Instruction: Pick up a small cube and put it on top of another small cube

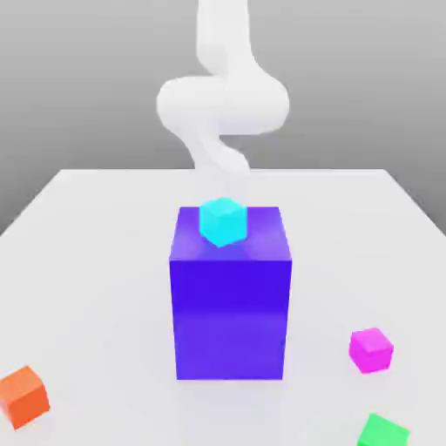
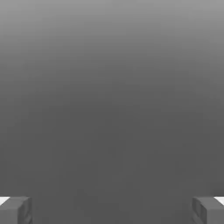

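Pink cube (image 1: pixel 371 350) sits on the table (image 1: pixel 96 261) toward the exterior view's right, with the green cube (image 1: pixel 382 431) near it at the bottom edge, not touching. Big blue block (image 1: pixel 230 305) stands mid-table, cyan cube (image 1: pixel 222 220) on top. Orange cube (image 1: pixel 23 396) is far left. Gripper (image 2: pixel 112 210) jaws spread wide apart, holding nothing.

The exterior view looks down from the front across the white desk (image 1: pixel 104 253), facing the tall blue-violet block (image 1: pixel 230 305) and the white arm (image 1: pixel 222 104) at 12 o'clock. The hand view looks past two grey fingertips (image 2: pixel 15 210) at plain grey.
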